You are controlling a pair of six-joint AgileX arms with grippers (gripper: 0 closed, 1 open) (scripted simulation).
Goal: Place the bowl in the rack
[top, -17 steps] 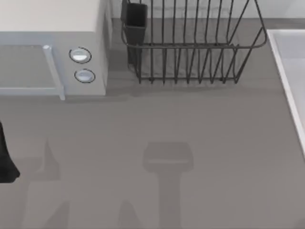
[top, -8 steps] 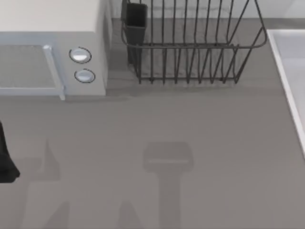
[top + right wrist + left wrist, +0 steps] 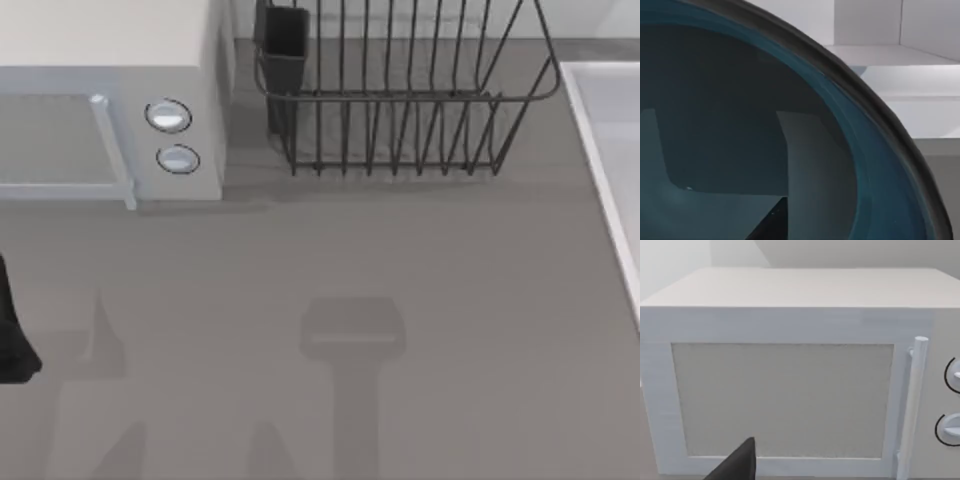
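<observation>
The bowl [image 3: 740,100], teal-blue with a dark rim, sits very close in front of my right wrist camera, its inside facing the lens. A dark tip of my right gripper [image 3: 771,224] shows against the bowl's inside; whether it grips the bowl I cannot tell. The rack [image 3: 400,95], dark grey wire with upright tines and a dark cutlery cup [image 3: 285,40] at its left corner, stands at the back of the table with nothing in it. My left gripper [image 3: 12,345] is parked at the table's left edge, and its dark tip [image 3: 737,465] faces the microwave door.
A white microwave [image 3: 110,100] with two round knobs [image 3: 168,116] and a door handle [image 3: 912,405] stands at the back left, beside the rack. A pale raised surface [image 3: 610,150] borders the right side. An arm-shaped shadow [image 3: 352,340] lies on the grey table.
</observation>
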